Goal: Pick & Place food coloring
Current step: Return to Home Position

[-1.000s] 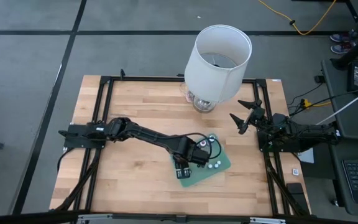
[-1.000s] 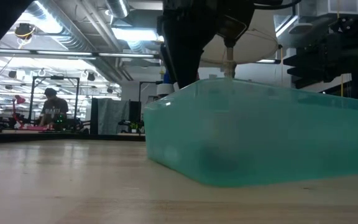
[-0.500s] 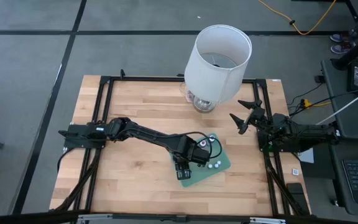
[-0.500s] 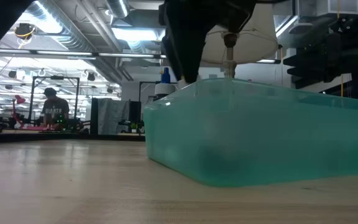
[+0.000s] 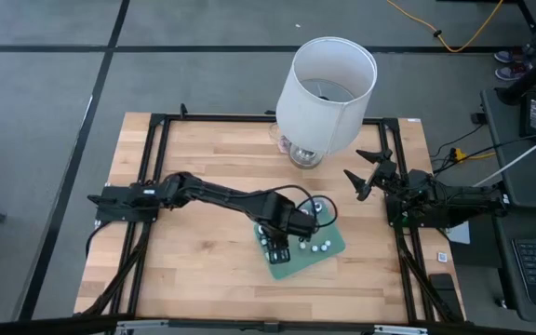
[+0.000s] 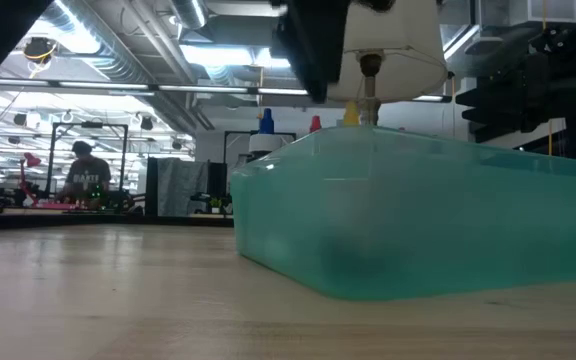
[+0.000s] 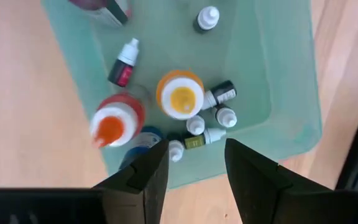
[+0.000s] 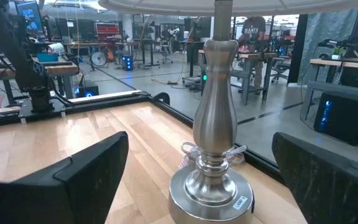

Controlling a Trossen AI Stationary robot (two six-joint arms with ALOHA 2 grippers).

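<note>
Left gripper (image 7: 194,180) hangs over the green bin (image 7: 291,93), jaws parted a moderate way w/ nothing btwn them. Its dark fingers (image 7: 148,180) are clear of the bottles below. In high view the gripper sits over the bin's left part, arm reaching in from the table's left side.

Food coloring is all inside the bin. The large orange-tipped bottle (image 7: 112,122) stands just beside the large yellow-capped bottle (image 7: 180,96). The blue bottle (image 7: 143,138) is partly hidden by a finger. Small white-capped ones lie around them: a pink-label bottle (image 7: 124,61), a lone small bottle (image 7: 207,17) near one bin wall, and a cluster of small bottles (image 7: 219,118) just beside the yellow one. In low view, blue, red and yellow tips poke above the bin rim.

Bin rests on the wooden table (image 5: 203,158), right of centre, toward the front. Lamp (image 5: 328,88) w/ white shade stands at the back edge, well apart from the bin.

Right gripper (image 5: 356,172) waits at the table's right edge near the lamp, fingers spread wide, empty.

Person (image 6: 85,175) at a bench in the low view's bg.
</note>
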